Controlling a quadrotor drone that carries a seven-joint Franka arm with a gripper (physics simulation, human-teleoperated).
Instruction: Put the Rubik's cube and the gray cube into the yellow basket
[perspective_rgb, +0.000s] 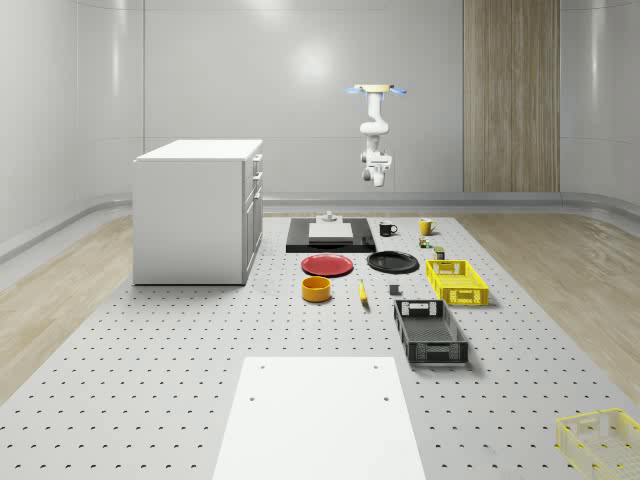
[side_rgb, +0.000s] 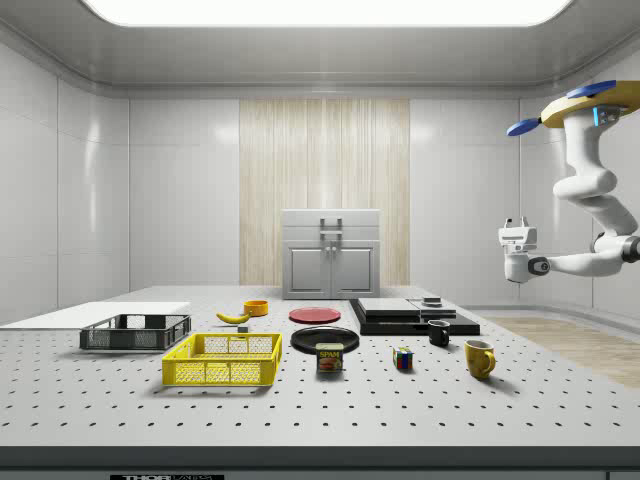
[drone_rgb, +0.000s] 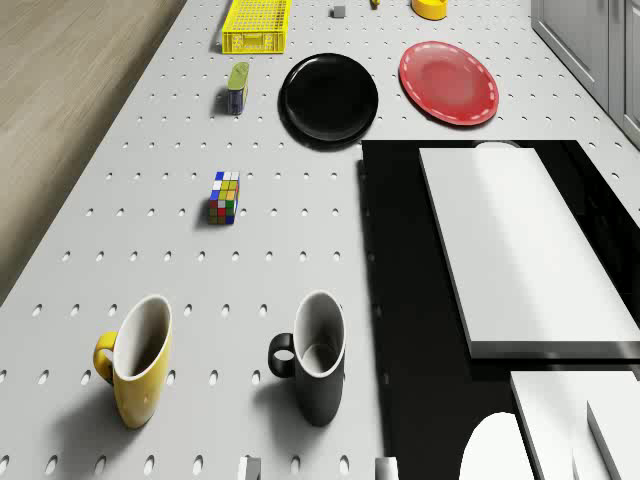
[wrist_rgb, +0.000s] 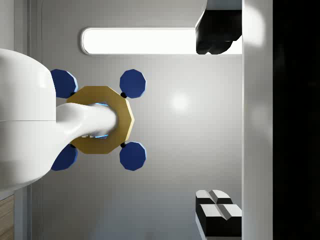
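Observation:
The Rubik's cube (drone_rgb: 224, 197) (perspective_rgb: 424, 243) (side_rgb: 403, 358) stands on the perforated table between the mugs and a tin can. A small gray cube (perspective_rgb: 394, 290) (drone_rgb: 339, 11) lies beside the banana, just left of the yellow basket (perspective_rgb: 457, 281) (side_rgb: 222, 360) (drone_rgb: 256, 25) in the whole-scene view. The drone (perspective_rgb: 377, 90) (side_rgb: 598, 104) (wrist_rgb: 102, 120) hovers high just beyond the table's far end, past the black tray. Its arm hangs folded, and my gripper (perspective_rgb: 376, 176) (side_rgb: 514, 234) (wrist_rgb: 216, 120) is far above every object. The wrist view faces up at the drone, with the fingers wide apart and nothing between them.
On the table are a yellow mug (drone_rgb: 135, 362), a black mug (drone_rgb: 315, 357), a tin can (drone_rgb: 237, 87), a black plate (drone_rgb: 329, 96), a red plate (drone_rgb: 449, 82) and a black tray (perspective_rgb: 331, 236) with a white slab. A black basket (perspective_rgb: 430, 332) and a white cabinet (perspective_rgb: 197, 210) also stand there.

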